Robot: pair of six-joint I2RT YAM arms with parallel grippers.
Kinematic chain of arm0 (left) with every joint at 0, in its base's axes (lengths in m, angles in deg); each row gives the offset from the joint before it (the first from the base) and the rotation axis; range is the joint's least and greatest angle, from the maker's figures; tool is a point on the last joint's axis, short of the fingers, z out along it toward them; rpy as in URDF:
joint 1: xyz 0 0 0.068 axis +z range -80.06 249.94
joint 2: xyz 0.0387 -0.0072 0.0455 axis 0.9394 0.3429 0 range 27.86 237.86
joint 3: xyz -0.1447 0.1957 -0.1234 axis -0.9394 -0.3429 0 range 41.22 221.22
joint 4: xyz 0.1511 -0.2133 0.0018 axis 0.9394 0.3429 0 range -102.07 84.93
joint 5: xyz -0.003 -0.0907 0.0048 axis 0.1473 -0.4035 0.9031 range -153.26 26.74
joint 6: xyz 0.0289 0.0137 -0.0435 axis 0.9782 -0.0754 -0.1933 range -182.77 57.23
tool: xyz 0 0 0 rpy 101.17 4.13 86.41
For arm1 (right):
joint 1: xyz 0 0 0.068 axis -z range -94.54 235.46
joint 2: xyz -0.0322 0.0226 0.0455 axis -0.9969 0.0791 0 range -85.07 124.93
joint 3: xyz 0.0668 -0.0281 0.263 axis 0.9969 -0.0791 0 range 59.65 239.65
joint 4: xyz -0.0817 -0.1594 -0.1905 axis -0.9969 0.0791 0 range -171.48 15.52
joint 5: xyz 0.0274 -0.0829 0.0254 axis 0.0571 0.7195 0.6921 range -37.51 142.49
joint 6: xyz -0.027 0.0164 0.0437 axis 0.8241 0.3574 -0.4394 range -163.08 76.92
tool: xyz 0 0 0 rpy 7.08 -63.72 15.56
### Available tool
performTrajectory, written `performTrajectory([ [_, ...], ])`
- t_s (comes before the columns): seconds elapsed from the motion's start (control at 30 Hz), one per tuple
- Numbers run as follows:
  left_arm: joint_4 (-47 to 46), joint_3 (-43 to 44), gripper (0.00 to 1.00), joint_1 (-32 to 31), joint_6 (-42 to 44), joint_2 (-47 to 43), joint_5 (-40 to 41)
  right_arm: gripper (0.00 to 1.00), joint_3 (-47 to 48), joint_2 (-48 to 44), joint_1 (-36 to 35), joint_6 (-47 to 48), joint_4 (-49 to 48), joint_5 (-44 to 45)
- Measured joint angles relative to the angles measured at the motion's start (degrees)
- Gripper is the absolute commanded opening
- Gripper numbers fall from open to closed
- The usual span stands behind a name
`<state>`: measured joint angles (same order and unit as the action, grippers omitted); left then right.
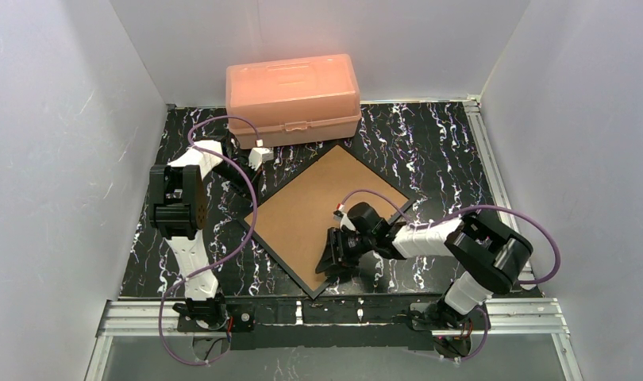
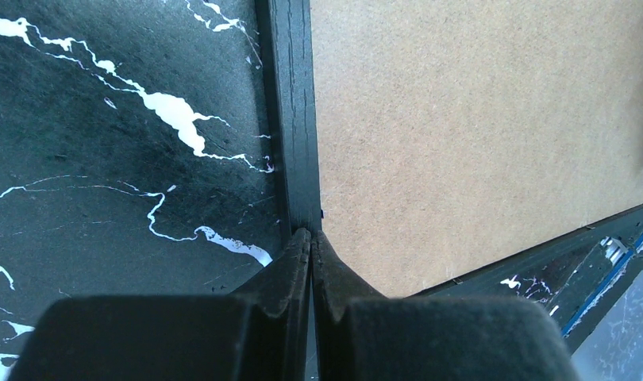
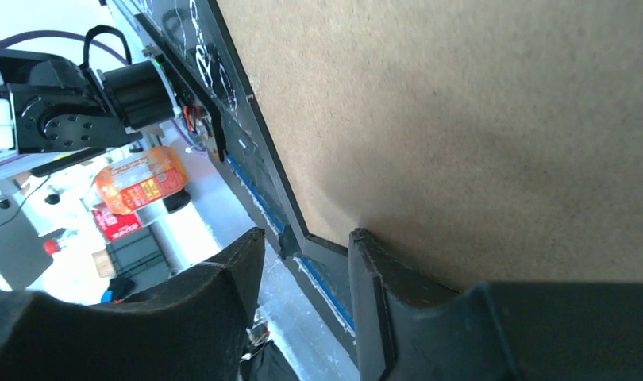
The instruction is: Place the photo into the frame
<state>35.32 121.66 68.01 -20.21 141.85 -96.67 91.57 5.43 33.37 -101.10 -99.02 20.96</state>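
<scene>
The frame [image 1: 275, 252] lies face down, diamond-wise, in the middle of the table, a brown backing board [image 1: 318, 206] filling it. The photo is hidden. My left gripper [image 1: 240, 190] is shut with nothing in it. In the left wrist view its tips [image 2: 312, 232] rest against the frame's black rail [image 2: 294, 119], with the board [image 2: 477, 135] to the right. My right gripper [image 1: 334, 255] is open at the frame's near edge. In the right wrist view the gripper [image 3: 306, 238] straddles the frame's corner [image 3: 328, 246], with one finger [image 3: 374, 270] over the board [image 3: 461, 119].
A peach plastic box [image 1: 293, 97] stands shut at the back, just behind the frame's far corner. The table is black marbled [image 1: 429, 151], walled in white on three sides. An aluminium rail [image 1: 334, 311] runs along the near edge by the arm bases.
</scene>
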Motion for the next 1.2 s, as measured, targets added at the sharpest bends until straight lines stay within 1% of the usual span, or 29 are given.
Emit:
performTrajectory([
  [0.07, 0.0, -0.2, 0.0, 0.0, 0.3, -0.2, 0.0, 0.65, 1.2, 0.0, -0.2, 1.0, 1.6, 1.0],
  [0.1, 0.0, -0.2, 0.0, 0.0, 0.5, -0.2, 0.0, 0.68, 1.8, 0.0, -0.2, 1.5, 2.5, 1.3],
  [0.13, 0.1, -0.2, 0.0, 0.0, 0.7, -0.3, 0.0, 0.76, 2.6, -0.2, -0.2, 1.9, 3.5, 1.6],
  [0.17, 0.3, -0.3, 0.0, 0.0, 1.0, -0.3, 0.1, 0.82, 3.4, -0.9, -0.2, 2.7, 5.0, 2.3],
  [0.23, 1.2, -0.5, 0.0, 0.0, 1.6, -0.5, 0.4, 0.89, 4.6, -3.4, 0.3, 4.3, 8.9, 4.6],
  [0.3, 2.0, -1.1, 0.0, 0.0, 2.3, -1.0, 0.8, 0.95, 5.2, -8.8, 1.8, 5.5, 14.0, 7.4],
  [0.33, 2.5, -1.4, 0.0, 0.0, 2.6, -1.3, 1.2, 0.96, 5.5, -12.3, 2.9, 5.9, 16.9, 9.0],
  [0.43, 3.7, -2.3, 0.0, 0.1, 3.3, -1.8, 1.8, 0.98, 5.8, -22.6, 6.3, 6.5, 24.1, 14.3],
  [0.5, 4.5, -3.1, 0.0, 0.1, 3.6, -1.8, 2.4, 0.99, 5.5, -27.5, 7.7, 6.1, 28.6, 18.0],
  [0.63, 5.8, -3.0, 0.0, 0.7, 4.0, -1.8, 2.9, 0.99, 2.4, -32.1, 8.8, 4.5, 35.2, 23.8],
  [0.7, 7.0, -2.4, 0.0, 1.1, 4.1, -1.8, 3.3, 0.98, 0.5, -32.1, 9.2, 3.7, 38.3, 26.8],
  [0.83, 7.7, 0.7, 0.0, 3.2, 4.3, -1.8, 5.0, 0.95, -1.0, -30.7, 9.8, 2.7, 41.2, 31.2],
  [1.0, 3.9, 0.8, 0.0, 4.7, 3.6, -1.8, 8.1, 0.94, -1.1, -26.7, 10.7, 2.5, 38.6, 33.3],
  [1.2, 0.6, -2.9, 0.0, 3.5, 3.3, -1.7, 9.9, 0.93, -0.1, -20.9, 12.8, 2.9, 33.5, 33.2],
])
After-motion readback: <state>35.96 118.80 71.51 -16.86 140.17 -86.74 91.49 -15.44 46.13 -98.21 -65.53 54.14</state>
